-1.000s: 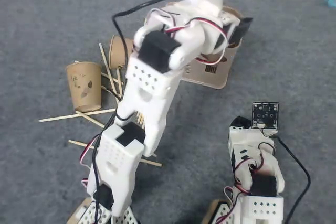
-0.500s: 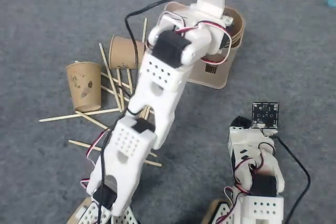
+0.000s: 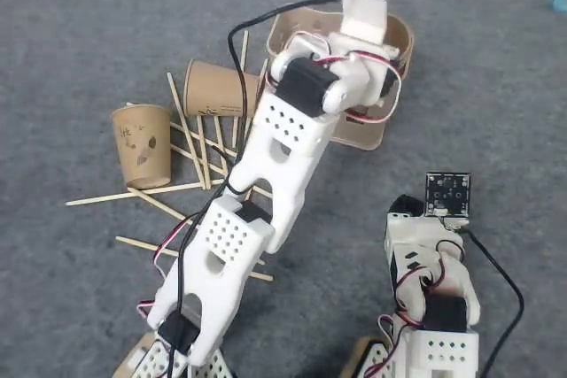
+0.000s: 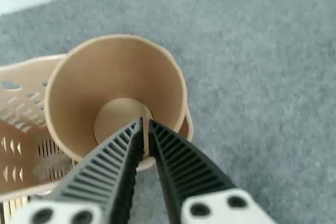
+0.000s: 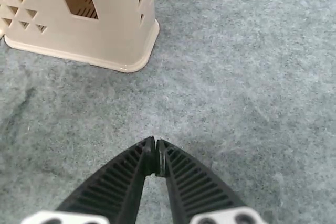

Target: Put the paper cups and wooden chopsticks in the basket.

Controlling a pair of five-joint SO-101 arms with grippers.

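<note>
While the left arm [image 3: 283, 157] is stretching across the grey tabletop [image 3: 496, 112] to the basket [image 3: 365, 135], its wrist is covering most of the basket's opening in the high view. Only a sliver of the paper cup [image 3: 404, 42] inside is peeking out past it. In the left wrist view the left end effector [image 4: 144, 127] is hanging over that cup's open mouth with its jaws pressed almost together, a thin slit between them. The jaws are blocking the cup's near rim, and whether they are touching the cup cannot be told. The basket wall there is running off the picture's edge. The right end effector [image 5: 156, 155] is hovering low over bare tabletop near a corner of the basket, its jaws pressed together on nothing. Two more cups are sitting on the tabletop beside the basket, both lying on their sides. Wooden chopsticks [image 3: 131, 195] are lying scattered around them, several running under the left arm so that their ends are hidden.
</note>
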